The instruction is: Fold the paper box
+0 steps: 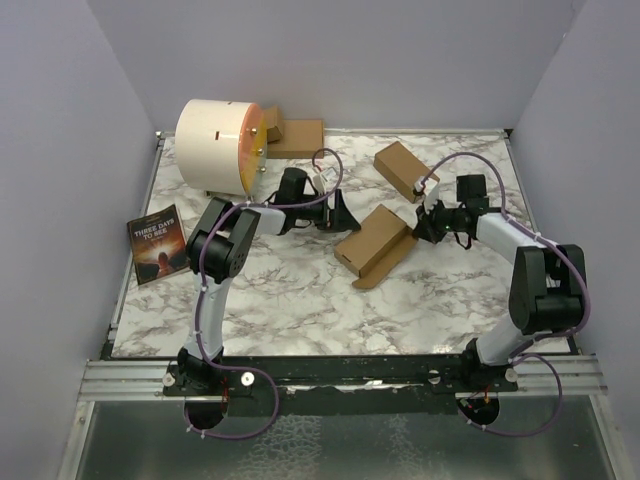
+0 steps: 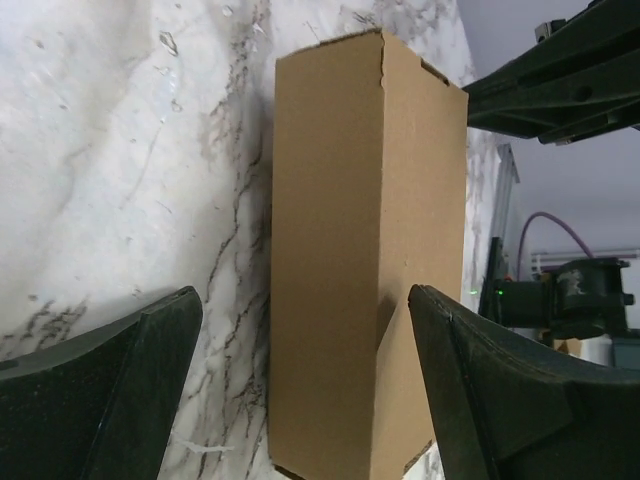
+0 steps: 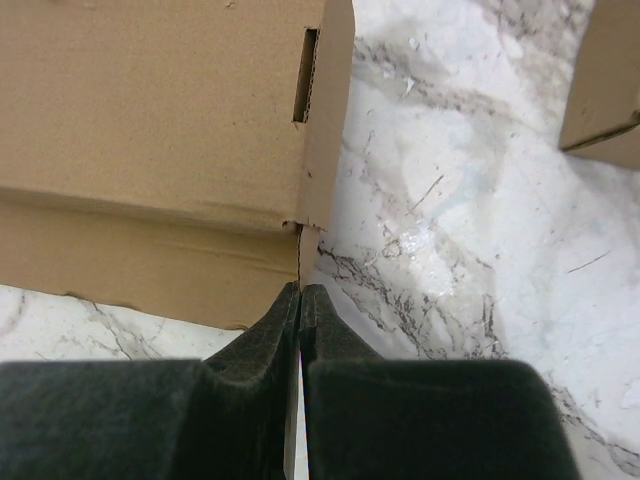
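left gripper (image 2: pixel 305 292): wide open, holding nothing. It straddles the end of the paper box (image 2: pixel 360 230). One finger (image 2: pixel 110 400) sits clear over the marble. The other is at the box's far long edge; can't tell if it touches.
why left: reads as a pre-grasp stance, set to squeeze the carton across its width or steady it.
right gripper (image 3: pixel 300 295): closed on the thin cardboard edge at the flap's end. The tips are at the box corner, on the seam where the long flap (image 3: pixel 150 265) meets the body.
why right: my read is that the closed tips pinch the flap's end, to lift and fold it.
paper box: mid marble table (image 1: pixel 290 300), lying flat and diagonal between the two grippers. It is formed into an oblong carton, with the long flap splayed on the table and the slot (image 3: pixel 305 90) showing nothing tucked in.
box contents: interior hidden, can't tell.
twin carton (image 1: pixel 405 170): behind the right gripper, apart from the work. Contents not visible.
drum (image 1: pixel 215 145): cream, on its side at back left, orange face toward the cardboard pieces (image 1: pixel 295 138). Interior unreadable.
book (image 1: pixel 158 248): left edge of the table, well apart.
progress: body looks formed; I judge the flap tuck is still to do.
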### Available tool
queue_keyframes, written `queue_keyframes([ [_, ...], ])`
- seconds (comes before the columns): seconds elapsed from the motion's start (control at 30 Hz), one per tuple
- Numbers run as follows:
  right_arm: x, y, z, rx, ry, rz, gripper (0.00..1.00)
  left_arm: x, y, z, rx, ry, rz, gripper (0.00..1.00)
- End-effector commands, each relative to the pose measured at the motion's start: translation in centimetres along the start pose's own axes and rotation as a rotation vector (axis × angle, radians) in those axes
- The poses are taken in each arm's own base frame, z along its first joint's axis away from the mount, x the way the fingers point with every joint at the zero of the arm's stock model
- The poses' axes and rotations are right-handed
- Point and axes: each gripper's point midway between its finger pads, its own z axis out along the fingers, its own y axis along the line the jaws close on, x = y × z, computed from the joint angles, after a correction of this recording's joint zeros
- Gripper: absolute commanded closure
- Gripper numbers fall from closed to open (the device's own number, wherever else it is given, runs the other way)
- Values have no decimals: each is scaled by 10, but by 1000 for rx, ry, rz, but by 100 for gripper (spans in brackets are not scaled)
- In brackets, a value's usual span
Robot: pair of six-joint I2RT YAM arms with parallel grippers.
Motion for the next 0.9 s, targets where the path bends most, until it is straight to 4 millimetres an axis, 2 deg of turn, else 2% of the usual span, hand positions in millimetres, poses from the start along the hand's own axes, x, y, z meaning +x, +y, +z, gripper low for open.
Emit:
queue_keyframes([
  [0.0, -37, -2, -11, 19, -132, -104, 99, -9, -40, -8, 143, -35, 10, 11],
  [0.23, -47, -1, -13, 19, -172, -132, 99, 0, -56, -8, 230, -31, -11, 10],
  [0.5, -47, 5, -9, 3, -173, -149, 99, 15, -52, 6, 214, 7, -40, 13],
  [0.67, -57, 11, -14, -6, -217, -174, 99, 16, -50, 9, 212, 10, -27, 13],
  [0.87, -77, 19, -28, 9, -312, -230, 99, 15, -58, 8, 276, -14, -31, 14],
])
